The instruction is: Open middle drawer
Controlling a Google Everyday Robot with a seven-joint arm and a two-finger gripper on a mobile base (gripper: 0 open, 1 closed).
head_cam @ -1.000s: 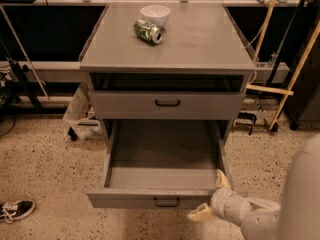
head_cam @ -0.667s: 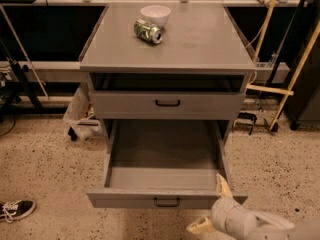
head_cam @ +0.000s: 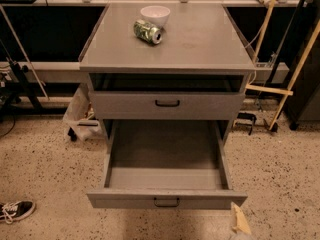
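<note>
The grey cabinet [head_cam: 167,46] stands in the middle of the view. The middle drawer [head_cam: 166,200], a grey flat front with a small black bar handle [head_cam: 166,202], is pulled far out, and its inside [head_cam: 165,154] is bare. The drawer above it [head_cam: 167,104] is partly open. Any drawer beneath is hidden by the pulled-out one. My gripper [head_cam: 240,225] shows only as a pale tip at the bottom edge, just below and right of the middle drawer's front right corner, apart from the handle and holding nothing that I can see.
A white bowl [head_cam: 155,15] and a green can [head_cam: 148,31] lying on its side sit on the cabinet top. A wooden frame [head_cam: 280,84] leans at the right. A plastic bag [head_cam: 80,111] lies left of the cabinet and a shoe [head_cam: 15,211] at the lower left. The floor is speckled.
My gripper and arm have drawn back and to the right, almost out of view. The middle drawer stays pulled out as before.
</note>
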